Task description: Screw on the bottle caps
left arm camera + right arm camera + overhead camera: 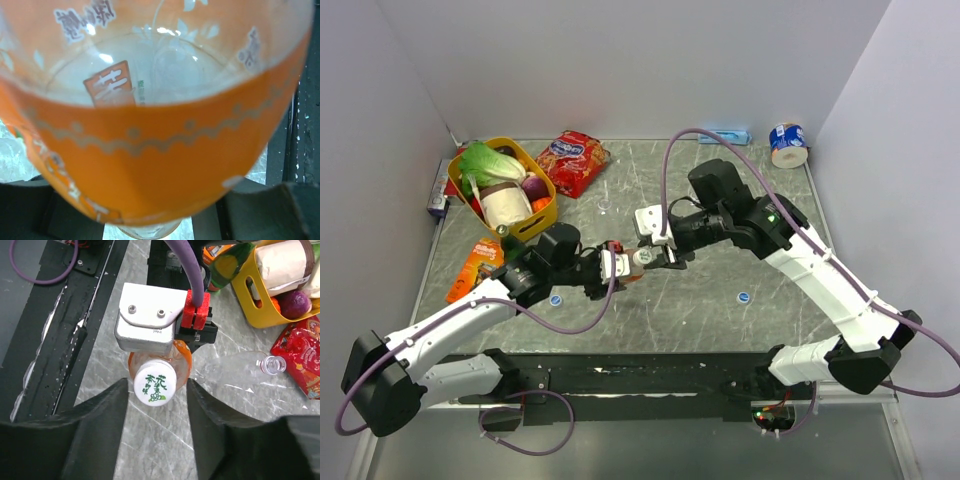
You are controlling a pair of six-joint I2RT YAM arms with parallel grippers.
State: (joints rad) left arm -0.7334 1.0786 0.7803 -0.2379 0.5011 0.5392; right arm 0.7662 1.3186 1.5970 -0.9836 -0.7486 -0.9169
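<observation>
The small orange-labelled bottle (183, 361) is held off the table, with my left gripper (610, 268) shut on its body; it fills the left wrist view (160, 165). A whitish cap (154, 383) with green print sits on its neck. My right gripper (156, 390) straddles that cap with its jaws open: the left finger is almost at the cap and a gap shows on the right side. Two blue caps (555, 299) (743, 297) lie on the table. A clear bottle (240, 371) lies on its side, its neck uncapped.
A yellow basket (542, 222) of vegetables stands at the back left, with a red snack bag (572, 160) beside it. An orange packet (475, 265) lies left of my left arm. A blue-and-white tape roll (788, 145) sits at the back right.
</observation>
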